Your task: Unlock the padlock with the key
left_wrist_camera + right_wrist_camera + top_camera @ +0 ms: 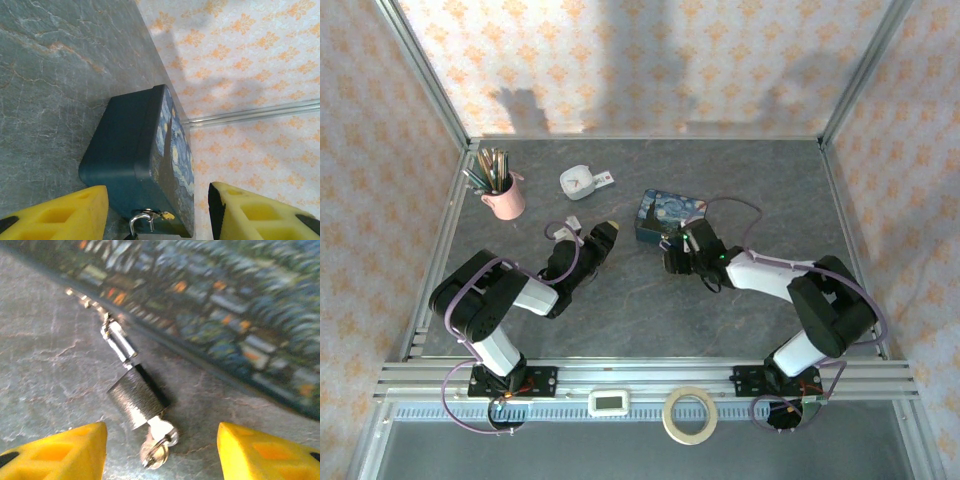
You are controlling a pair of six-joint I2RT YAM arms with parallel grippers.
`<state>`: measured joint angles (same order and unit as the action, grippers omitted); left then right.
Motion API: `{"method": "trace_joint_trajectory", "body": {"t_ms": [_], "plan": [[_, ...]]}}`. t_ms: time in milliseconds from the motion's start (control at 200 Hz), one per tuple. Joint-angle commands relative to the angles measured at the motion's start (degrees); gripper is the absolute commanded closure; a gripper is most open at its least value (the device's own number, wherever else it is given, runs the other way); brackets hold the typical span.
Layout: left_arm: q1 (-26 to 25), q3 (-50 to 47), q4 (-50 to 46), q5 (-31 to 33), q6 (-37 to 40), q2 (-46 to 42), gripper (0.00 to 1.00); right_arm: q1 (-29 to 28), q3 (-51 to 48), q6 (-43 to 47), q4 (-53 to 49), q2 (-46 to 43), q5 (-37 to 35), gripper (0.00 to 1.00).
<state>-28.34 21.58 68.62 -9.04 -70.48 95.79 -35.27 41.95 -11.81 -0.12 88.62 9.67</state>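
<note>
The padlock (137, 397) hangs above the grey table (45, 370), just beside the blue tin (240, 300). Its thin loop is hooked to a small latch on the tin, so the lock and the tin are joined. The key (156, 446) sticks in the bottom of the padlock and has a little ring on its end.

The right gripper (161, 432) hangs close to the key. Its yellow fingers (65, 452) stand wide apart, one on each side. They touch neither the key nor the lock (so it holds nothing). The side of the tin runs close along the lock and blocks that side.

The left gripper (157, 200) is wide too and holds nothing. It faces the tin from the other side, with bare table between them. In its own view, the padlock's silver loop peeks out at the bottom edge, by a corner of the tin.

From above, the tin sits near the middle of the table. The right arm's end covers the spot where the lock hangs.

A pink cup (506, 200) full of pens stands far off at the back left. A small white cup (577, 181) sits between it and the tin. On the near rail (640, 375) lie a roll of tape (670, 415) and a small white box (611, 402) with a screen.
</note>
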Motion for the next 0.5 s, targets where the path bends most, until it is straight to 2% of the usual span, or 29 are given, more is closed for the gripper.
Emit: {"method": "trace_joint_trajectory", "body": {"t_ms": [0,50,230,365,495], "plan": [[0.39,1.00,2.18,-1.25,-0.01,0.93,0.47,-1.46,3.05,-9.98,-0.37,2.16,-7.02,0.39],[0.39,1.01,2.16,-1.14,0.05,0.85,0.47,-3.05,4.65,-15.52,-3.21,3.11,-10.59,0.39],[0.37,0.66,2.17,-0.60,0.25,1.07,0.47,-8.24,10.59,-26.43,-9.78,6.77,-14.69,0.37],[0.39,-0.05,4.93,-1.00,-0.59,2.23,0.47,-9.56,14.83,-30.52,-15.66,10.03,-21.01,0.36],[0.43,-0.93,8.43,-1.46,-1.58,3.42,0.47,-10.51,15.44,-33.08,-17.23,11.22,-23.27,0.35]]}}
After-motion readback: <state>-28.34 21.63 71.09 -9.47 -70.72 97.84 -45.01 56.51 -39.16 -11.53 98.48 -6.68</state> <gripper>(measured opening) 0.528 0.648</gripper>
